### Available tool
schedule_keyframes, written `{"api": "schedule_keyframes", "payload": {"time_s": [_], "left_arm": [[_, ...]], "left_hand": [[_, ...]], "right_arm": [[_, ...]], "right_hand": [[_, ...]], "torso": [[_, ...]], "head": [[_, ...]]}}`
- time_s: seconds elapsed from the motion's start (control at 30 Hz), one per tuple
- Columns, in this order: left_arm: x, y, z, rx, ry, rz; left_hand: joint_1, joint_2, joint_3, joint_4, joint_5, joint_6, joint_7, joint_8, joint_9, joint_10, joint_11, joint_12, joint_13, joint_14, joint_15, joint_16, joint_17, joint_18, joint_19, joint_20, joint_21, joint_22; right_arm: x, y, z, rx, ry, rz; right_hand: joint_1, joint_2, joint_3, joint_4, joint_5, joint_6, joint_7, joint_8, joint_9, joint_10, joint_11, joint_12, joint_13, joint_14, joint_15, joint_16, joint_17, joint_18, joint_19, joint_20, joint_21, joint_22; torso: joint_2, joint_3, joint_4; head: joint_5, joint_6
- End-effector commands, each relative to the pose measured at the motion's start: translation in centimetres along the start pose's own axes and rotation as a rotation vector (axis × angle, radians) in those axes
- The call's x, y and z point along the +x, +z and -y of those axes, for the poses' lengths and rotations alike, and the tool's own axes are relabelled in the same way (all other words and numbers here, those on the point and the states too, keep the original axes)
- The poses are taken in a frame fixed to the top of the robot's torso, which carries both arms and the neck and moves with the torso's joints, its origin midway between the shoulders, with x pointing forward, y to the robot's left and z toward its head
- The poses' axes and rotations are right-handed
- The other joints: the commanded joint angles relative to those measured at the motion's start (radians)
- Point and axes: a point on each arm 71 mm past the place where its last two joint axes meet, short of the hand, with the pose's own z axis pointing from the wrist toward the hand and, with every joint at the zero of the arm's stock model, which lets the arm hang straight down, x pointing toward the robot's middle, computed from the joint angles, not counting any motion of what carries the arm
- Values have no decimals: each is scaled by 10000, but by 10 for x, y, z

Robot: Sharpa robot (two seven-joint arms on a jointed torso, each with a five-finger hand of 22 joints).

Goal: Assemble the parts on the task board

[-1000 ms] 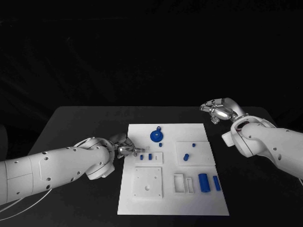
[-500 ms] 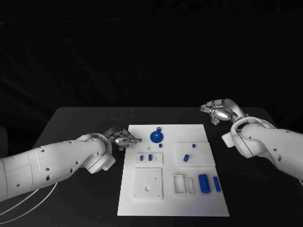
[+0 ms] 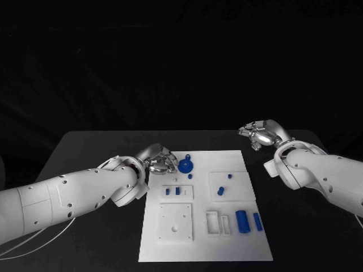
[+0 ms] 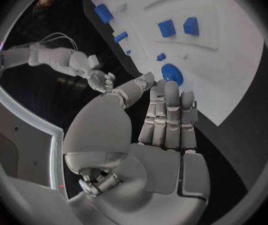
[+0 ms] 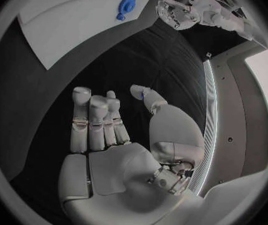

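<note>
Over the far left corner of the task board (image 3: 231, 238), hovering with the left robot hand (image 3: 157, 161): partly open, fingers curved, and holding nothing. Just beyond its fingertips (image 4: 171, 92), toward the board's middle, lies the round blue part (image 3: 186, 165), not yet touched. Off the board's far right corner, waiting above the bench (image 3: 100, 147) with the right robot hand (image 3: 259, 135), likewise partly open with curved fingers and empty.

Probably the reach for the round part, with no grasp made. Next calls for lowering onto the disc, curling round its rim and lifting cleanly off the board.

From the head camera: takes in the whole board, including the two small blue blocks (image 3: 172, 191) nearer the middle and the blue cylinders (image 3: 242, 221) toward the near right corner. From the left wrist: makes plain the bare palm and the narrow gap to the disc, hard to judge from above. From the right wrist: confirms an empty palm well clear of the board
</note>
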Motion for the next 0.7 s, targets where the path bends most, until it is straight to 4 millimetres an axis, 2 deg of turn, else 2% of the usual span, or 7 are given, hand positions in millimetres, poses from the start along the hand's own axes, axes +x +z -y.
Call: {"api": "schedule_keyframes", "payload": {"time_s": [0.03, 0.13, 0.37, 0.43, 0.5, 0.63, 0.7], "left_arm": [[7, 5, 22, 1993, 2637, -224], [12, 9, 31, 2405, 3410, -252], [23, 24, 47, 2961, 4672, -870], [27, 28, 50, 3166, 5018, -968], [30, 31, 53, 3247, 5313, -1052], [35, 39, 55, 3240, 5784, -1196], [36, 42, 56, 3230, 5854, -1187]], "left_hand": [[47, -105, -86, 6, -35, -61, -50, -72, -68, -70, 103, -332, -130, -2, 95, -76, 21, 162, -27, -628, -70, 13], [140, -203, -85, 23, -62, -85, -31, -123, -155, -75, 152, -621, -250, 74, 139, -46, 52, 229, 44, -575, -59, 25], [163, -336, -107, 65, -142, -46, -38, -135, -226, 10, 162, -823, -324, 128, 144, -23, 81, 274, 118, -555, -47, 36], [-34, -445, -218, 198, -429, 146, -100, -51, -228, 68, 177, -912, -352, 76, 164, -54, 80, 254, 90, -524, -63, 43], [-102, -546, -289, 239, -436, 102, -92, -93, -267, 49, 205, -1005, -385, -62, 194, -142, 54, 246, -13, -502, -129, 31], [104, -489, -190, 217, -380, 93, -85, -130, -325, 103, 211, -1106, -412, -110, 200, -192, 45, 249, -73, -486, -182, 24], [179, -488, -145, 219, -296, 84, -74, -154, -363, 103, 219, -1183, -436, -74, 206, -173, 62, 247, -58, -482, -178, 33]], "right_arm": [[2, 0, -2, -140, 11, -113], [3, 1, -2, -147, 17, -126], [5, 1, -3, -161, 28, -148], [6, 1, -4, -170, 36, -162], [6, 2, -5, -179, 41, -173], [7, 2, -5, -194, 51, -195], [8, 2, -6, -200, 57, -209]], "right_hand": [[-62, 26, 23, -48, 57, -20, 73, 34, -14, -24, -79, 64, -16, 53, -25, 28, -9, 580, 7, -83, -60, 163], [-61, 27, 23, -49, 57, -20, 74, 34, -14, -25, -79, 65, -17, 53, -25, 28, -10, 580, 7, -82, -60, 163], [-60, 30, 25, -50, 56, -21, 74, 33, -14, -25, -79, 65, -19, 52, -24, 27, -11, 580, 6, -82, -61, 163], [-59, 30, 26, -50, 56, -21, 74, 33, -14, -25, -79, 65, -19, 52, -24, 27, -11, 580, 6, -82, -61, 163], [-59, 30, 26, -50, 56, -21, 74, 33, -15, -26, -79, 66, -20, 52, -24, 27, -11, 580, 6, -82, -61, 163], [-58, 31, 27, -51, 56, -21, 74, 33, -15, -26, -78, 66, -21, 52, -24, 26, -11, 580, 6, -82, -62, 163], [-58, 32, 27, -51, 56, -21, 74, 33, -15, -26, -78, 66, -21, 53, -24, 26, -11, 580, 6, -82, -62, 163]], "torso": [[9, -5, -8], [12, -2, -3], [17, -10, -19], [15, 2, -12], [20, 4, -18], [22, -13, -14], [25, -9, -17]], "head": [[-33, 45], [-66, 73], [-107, 107], [-116, 110], [-113, 106], [-130, 95], [-122, 88]]}}
